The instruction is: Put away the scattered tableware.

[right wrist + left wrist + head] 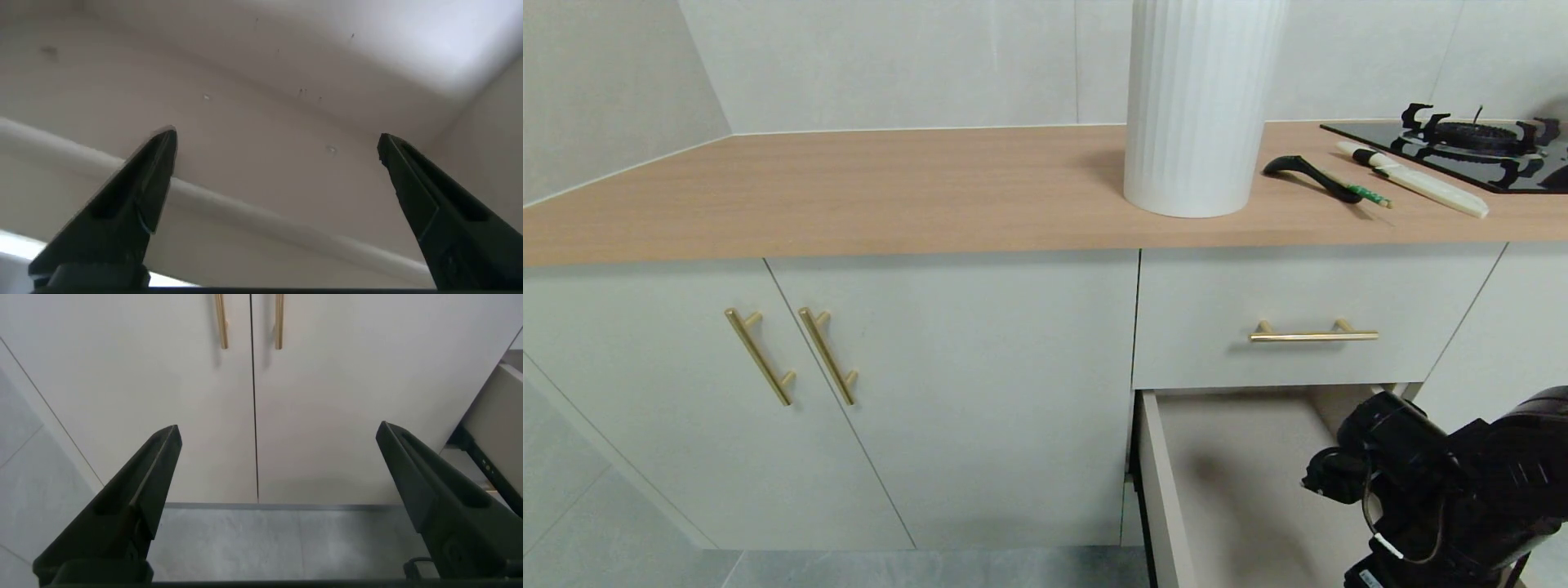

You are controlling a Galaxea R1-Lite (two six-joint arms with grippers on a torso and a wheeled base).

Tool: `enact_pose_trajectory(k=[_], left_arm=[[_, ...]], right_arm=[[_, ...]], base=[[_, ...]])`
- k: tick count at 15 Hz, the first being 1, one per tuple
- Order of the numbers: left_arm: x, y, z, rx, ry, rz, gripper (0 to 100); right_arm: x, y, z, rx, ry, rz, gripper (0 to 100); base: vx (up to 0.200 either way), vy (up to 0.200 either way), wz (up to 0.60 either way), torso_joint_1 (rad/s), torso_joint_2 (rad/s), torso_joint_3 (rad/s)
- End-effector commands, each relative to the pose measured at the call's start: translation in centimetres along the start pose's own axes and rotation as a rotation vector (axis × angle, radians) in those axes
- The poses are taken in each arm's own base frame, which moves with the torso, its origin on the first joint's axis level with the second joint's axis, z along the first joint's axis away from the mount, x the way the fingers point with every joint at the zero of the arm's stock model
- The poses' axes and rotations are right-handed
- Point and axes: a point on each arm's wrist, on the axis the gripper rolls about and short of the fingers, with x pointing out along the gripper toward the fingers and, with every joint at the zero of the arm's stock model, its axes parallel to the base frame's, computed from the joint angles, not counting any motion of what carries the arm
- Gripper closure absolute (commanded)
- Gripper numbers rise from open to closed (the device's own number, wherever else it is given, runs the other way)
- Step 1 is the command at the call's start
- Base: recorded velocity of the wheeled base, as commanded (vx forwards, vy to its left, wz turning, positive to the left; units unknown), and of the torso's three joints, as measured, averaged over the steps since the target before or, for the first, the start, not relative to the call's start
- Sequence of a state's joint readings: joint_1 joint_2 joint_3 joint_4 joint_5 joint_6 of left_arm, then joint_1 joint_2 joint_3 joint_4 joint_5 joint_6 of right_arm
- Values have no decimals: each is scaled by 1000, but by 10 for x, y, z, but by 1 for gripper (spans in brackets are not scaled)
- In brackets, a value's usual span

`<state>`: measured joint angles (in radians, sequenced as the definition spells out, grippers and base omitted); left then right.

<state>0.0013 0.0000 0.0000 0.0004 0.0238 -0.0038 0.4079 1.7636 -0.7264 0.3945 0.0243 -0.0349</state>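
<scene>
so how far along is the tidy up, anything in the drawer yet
Done: the drawer is pulled open, but the part that shows holds nothing. In hand: nothing. The right end effector is open over the drawer, and the left end effector is open, facing the cabinet doors. Left: the black tool, green-handled utensil and knife lie on the counter.

Wooden countertop point(890, 188): white ribbed canister point(1196, 106), black peeler point(1311, 175), cream knife point(1417, 181) just beside, gas hob point(1478, 151) at right

Head above counter point(849, 196), left wrist facing doors point(343, 408), right over drawer point(1241, 474)
</scene>
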Motion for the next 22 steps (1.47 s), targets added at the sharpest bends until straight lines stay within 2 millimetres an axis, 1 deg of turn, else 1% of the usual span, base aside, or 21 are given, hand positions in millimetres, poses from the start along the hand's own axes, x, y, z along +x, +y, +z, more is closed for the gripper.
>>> enact_pose_trajectory(k=[1, 6, 7, 9, 10, 12, 15, 18, 22], left_arm=[[0, 0, 0, -1, 0, 1, 0], [0, 0, 0, -1, 0, 1, 0], [0, 0, 0, -1, 0, 1, 0], [0, 0, 0, -1, 0, 1, 0], [0, 0, 0, -1, 0, 1, 0], [0, 0, 0, -1, 0, 1, 0], [0, 0, 0, -1, 0, 1, 0], [0, 0, 0, -1, 0, 1, 0], [0, 0, 0, -1, 0, 1, 0]], right_arm=[[0, 3, -4, -37, 58, 6, 0], [-2, 5, -5, -54, 83, 7, 0], [-15, 4, 1, -28, 8, -5, 0], [-45, -1, -1, 55, -129, -9, 0], [-77, -6, -11, 106, -275, -10, 0], [-113, -10, -27, 133, -475, -29, 0], [-144, -17, -46, 169, -679, -62, 0], [-146, -16, -49, 149, -692, -74, 0], [-144, -16, -48, 142, -684, -76, 0]], base=[[0, 0, 0, 0, 0, 0], [0, 0, 0, 0, 0, 0], [0, 0, 0, 0, 0, 0], [0, 0, 0, 0, 0, 0], [0, 0, 0, 0, 0, 0], [0, 0, 0, 0, 0, 0], [0, 0, 0, 0, 0, 0], [0, 0, 0, 6, -43, -30], [0, 0, 0, 79, -277, -276]])
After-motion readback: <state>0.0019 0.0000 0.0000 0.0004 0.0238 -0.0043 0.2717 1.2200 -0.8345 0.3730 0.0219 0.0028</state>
